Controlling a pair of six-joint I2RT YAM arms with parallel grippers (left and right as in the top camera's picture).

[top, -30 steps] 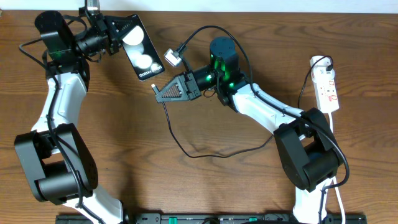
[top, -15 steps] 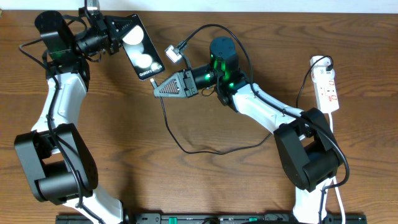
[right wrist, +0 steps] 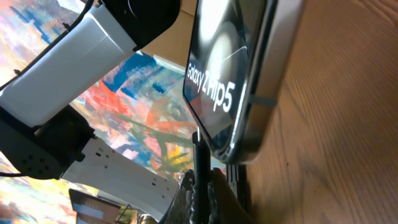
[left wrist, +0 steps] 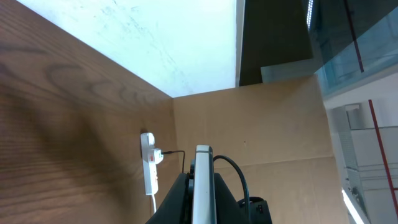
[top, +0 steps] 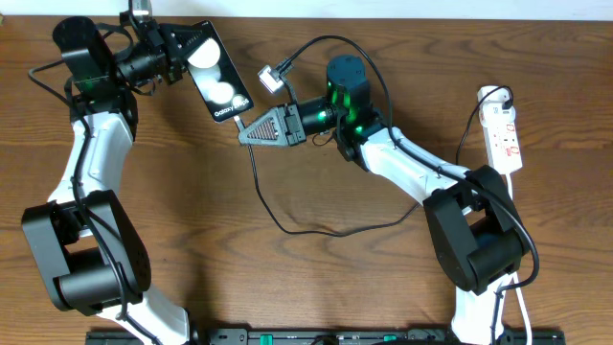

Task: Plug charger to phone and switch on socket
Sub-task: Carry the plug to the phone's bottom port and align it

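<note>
My left gripper (top: 180,56) is shut on the phone (top: 217,81), a glossy black slab with two white spots, and holds it tilted at the back left. In the left wrist view the phone (left wrist: 202,186) stands edge-on between the jaws (left wrist: 200,202). My right gripper (top: 243,133) is shut on the charger (top: 257,182) near its plug tip, just under the phone's lower end. In the right wrist view the plug (right wrist: 199,158) rises from the fingers (right wrist: 202,183) and its tip meets the phone's (right wrist: 239,74) lower edge. The white socket (top: 503,132) lies at the far right, also seen in the left wrist view (left wrist: 149,167).
The charger's slack loops over the wooden table (top: 192,240) in front of the right arm. A thicker robot cable with a pale wrist camera arcs above the right wrist. The socket's white lead (top: 515,278) runs down the right edge.
My right gripper has moved slightly back with the charger tip, closing on the phone's lower end. The left arm and phone have held still.
</note>
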